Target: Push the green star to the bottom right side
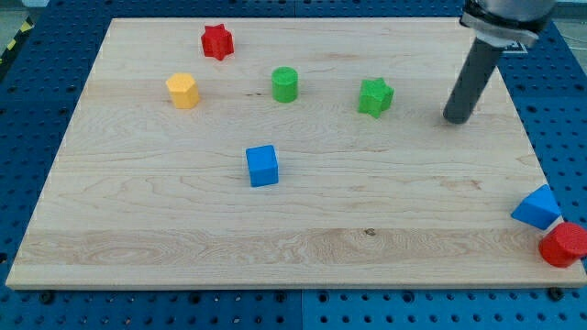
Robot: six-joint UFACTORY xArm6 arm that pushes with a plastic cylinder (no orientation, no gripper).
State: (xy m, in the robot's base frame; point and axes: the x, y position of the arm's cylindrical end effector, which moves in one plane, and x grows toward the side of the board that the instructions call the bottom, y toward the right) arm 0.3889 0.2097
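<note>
Pale wooden board lies on a blue pegboard bench. Nearest, at the view's bottom right, a red block hangs off the board's edge, touching a blue wedge just above it. Mid-board sits a blue cube. Farther back, a yellow block, a green cylinder and the green star stand in a loose row, the star right of centre in the upper half. My tip rests to the star's right, near but apart; the rod has no jaws to open or close. Farthest, a red star sits near the top edge.
</note>
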